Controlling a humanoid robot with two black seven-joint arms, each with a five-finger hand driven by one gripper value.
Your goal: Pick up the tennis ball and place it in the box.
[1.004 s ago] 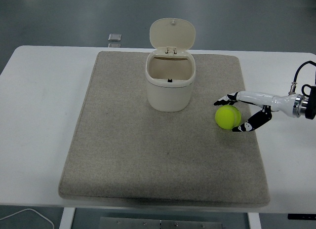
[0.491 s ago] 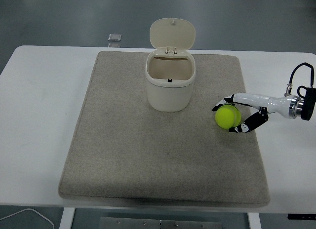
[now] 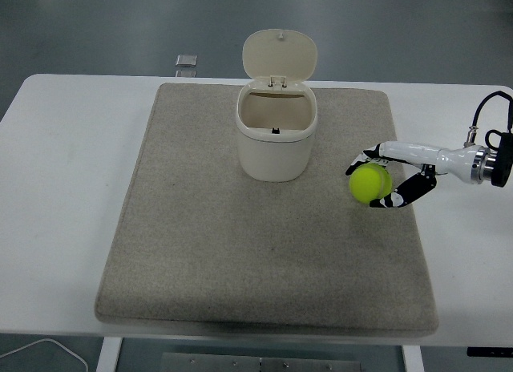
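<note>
Mat point(image 3: 240, 244) covered most of the white counter point(image 3: 64, 196), probably to keep the ball from rolling. Toward its far edge stood the cream box point(image 3: 275, 139), lid point(image 3: 280, 57) hinged upright at the back so its mouth lay open for a drop from above. To the right of the box, well apart from it, the tennis ball point(image 3: 369, 183) sat within the right hand point(image 3: 393, 175), whose fingers point(image 3: 401, 196) curled around it from both sides, seemingly gripping it for the carry leftward to the box.
</note>
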